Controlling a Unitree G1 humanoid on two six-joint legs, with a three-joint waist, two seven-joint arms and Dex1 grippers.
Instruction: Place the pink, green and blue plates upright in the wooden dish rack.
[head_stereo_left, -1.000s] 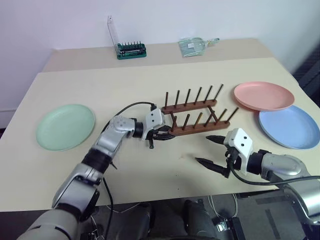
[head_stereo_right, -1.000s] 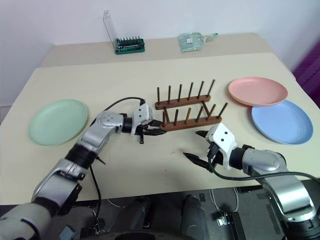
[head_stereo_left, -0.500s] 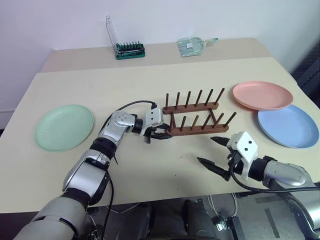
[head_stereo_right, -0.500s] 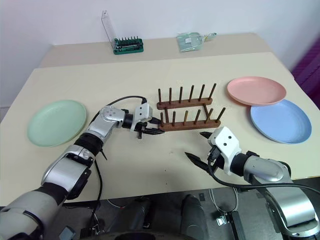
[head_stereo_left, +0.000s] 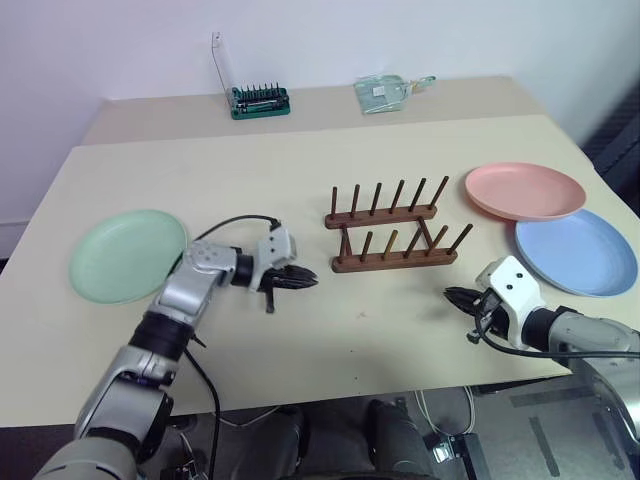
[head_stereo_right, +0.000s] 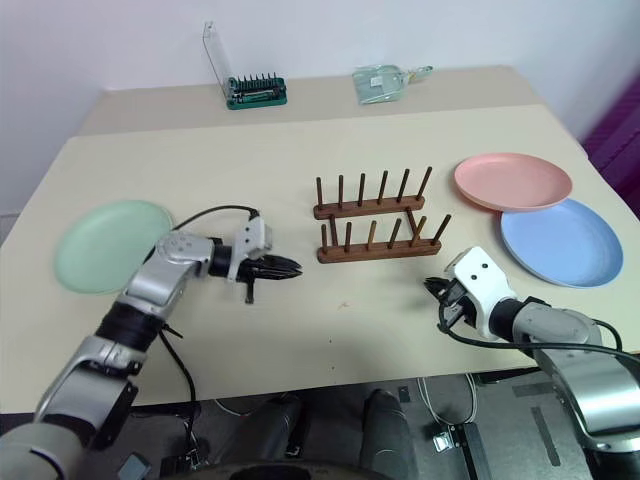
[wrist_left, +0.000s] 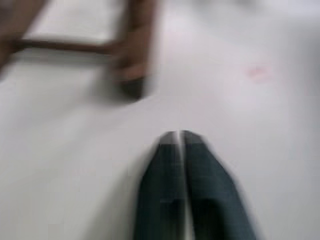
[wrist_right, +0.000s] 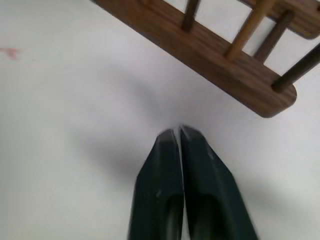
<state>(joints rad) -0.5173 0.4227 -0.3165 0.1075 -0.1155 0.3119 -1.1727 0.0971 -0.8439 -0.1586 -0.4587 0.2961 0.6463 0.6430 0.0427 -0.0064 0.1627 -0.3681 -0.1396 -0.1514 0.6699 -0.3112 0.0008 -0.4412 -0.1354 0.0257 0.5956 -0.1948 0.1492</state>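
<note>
The wooden dish rack (head_stereo_left: 392, 232) stands empty in the middle of the table, its pegs upright. The green plate (head_stereo_left: 128, 253) lies flat at the left. Off to the right lies the pink plate (head_stereo_left: 525, 190), flat and overlapping the far rim of the blue plate (head_stereo_left: 575, 252). My left gripper (head_stereo_left: 305, 281) is shut and empty, pointing at the rack's left end from a short way off. The right gripper (head_stereo_left: 452, 295) is shut and empty just in front of the rack's right end, whose rail (wrist_right: 220, 55) crosses the upper right of the right wrist view. A blurred rack end (wrist_left: 135, 50) lies beyond the left fingertips.
A green screwdriver-bit case (head_stereo_left: 261, 99) with its clear lid up and a clear plastic bag (head_stereo_left: 390, 90) sit on the table at the back. The table's front edge runs below both grippers.
My left gripper has drawn back to the left, away from the rack's end, and shut. The right gripper's wide-open fingers have shut, and it has shifted right.
</note>
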